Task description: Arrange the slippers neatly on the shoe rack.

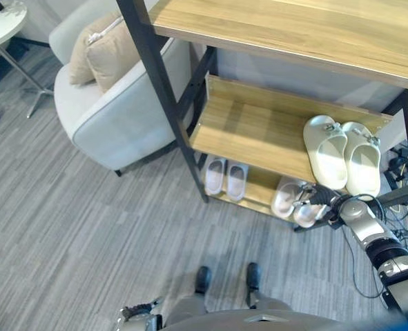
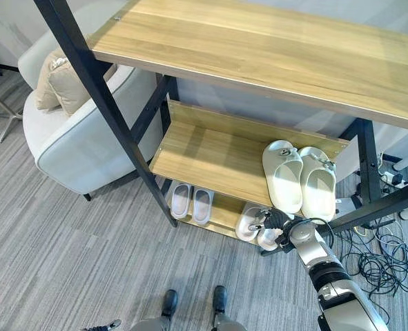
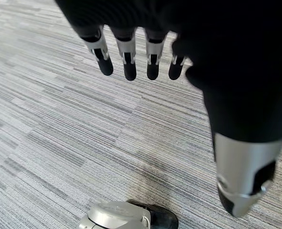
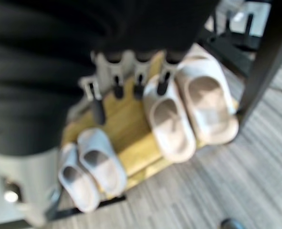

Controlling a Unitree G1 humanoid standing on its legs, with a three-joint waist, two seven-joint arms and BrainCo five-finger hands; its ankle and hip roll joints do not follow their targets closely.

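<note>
The right hand (image 2: 276, 224) reaches in at the front right corner of the shoe rack's (image 1: 259, 127) bottom shelf, over a beige pair of slippers (image 4: 188, 109) lying side by side there; in the right wrist view its fingers (image 4: 138, 78) hang straight and apart above that pair, clamped on nothing. A smaller pale pair (image 1: 225, 177) sits near the left end of the same shelf, and a cream pair (image 1: 343, 155) rests at the right end of the middle shelf, close to its front edge. These look like light moulded foam — soft, springy, a little slick — so a pinch across the strap or the heel rim seems the surest hold. The left hand (image 3: 131, 52) hangs over the carpet, fingers straight and spread.
</note>
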